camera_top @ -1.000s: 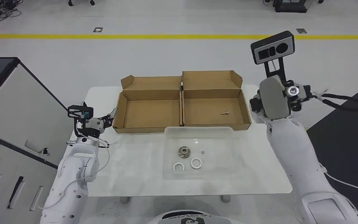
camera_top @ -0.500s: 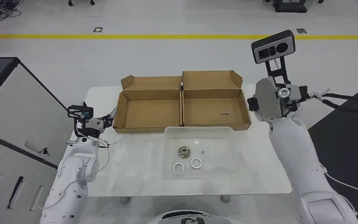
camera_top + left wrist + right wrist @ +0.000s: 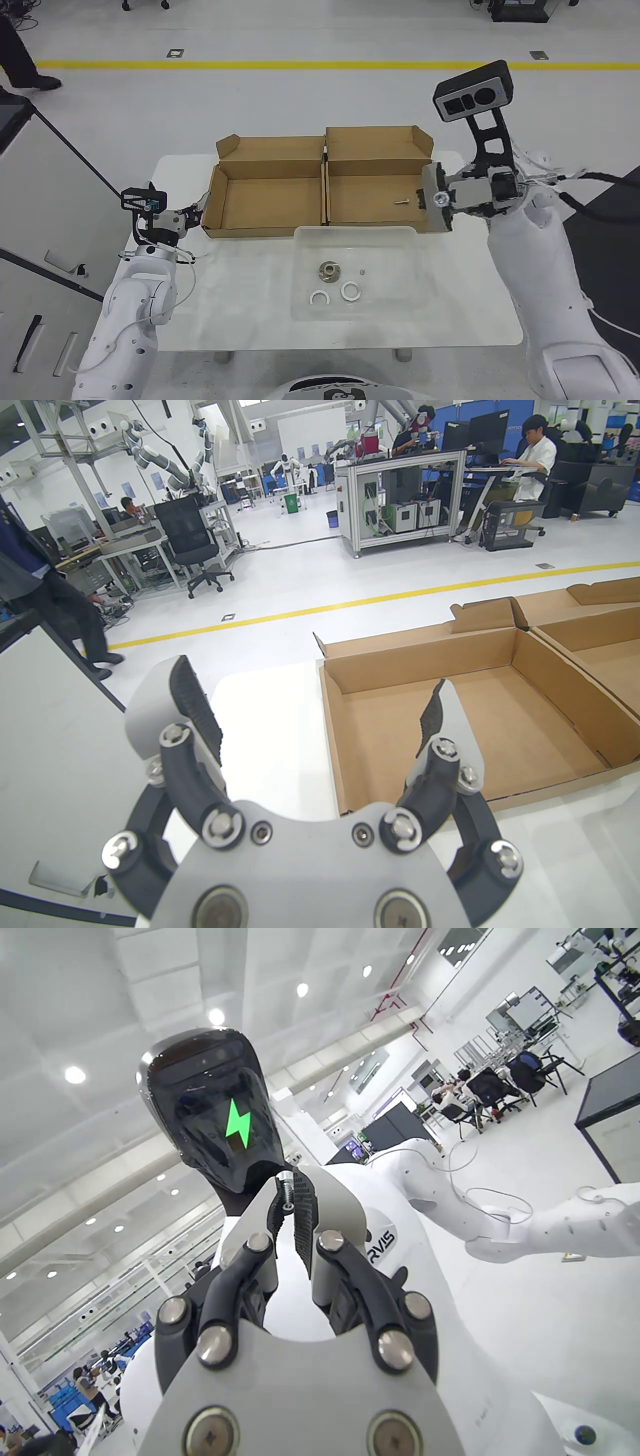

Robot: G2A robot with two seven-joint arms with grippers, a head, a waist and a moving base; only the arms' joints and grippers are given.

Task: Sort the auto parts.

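**A:** Top view puzzles me. Why is the right gripper [image 3: 434,198] up over the outer wall of the right box [image 3: 380,145]?

**B:** It is carrying something. In the right wrist view its fingers [image 3: 302,1213] are almost closed, pinching a small threaded metal piece [image 3: 285,1189] at the very tips. I'd judge the piece is meant for that box, since a similar little bolt [image 3: 403,199] already lies on the box floor.

**A:** And the left gripper [image 3: 310,680]?

**B:** It is spread wide with nothing in it, well above the table [image 3: 240,300] just beside the outer wall of the left box [image 3: 270,150]. My guess is that this leaves room for the other arm.

**A:** Count it all for me.

**B:** There are two cardboard boxes, side by side and touching, with their flaps open. The left one is bare inside and the right one has that single bolt. One clear tray [image 3: 355,232] sits in front of them, nearer the robot. It holds one round metal hub [image 3: 326,268], two white rings [image 3: 320,297] and one tiny bit [image 3: 362,270] too small to identify. Add the one piece in the fingers.

**A:** So four parts are not yet sorted?

**B:** By my reckoning, yes, plus the one in hand.
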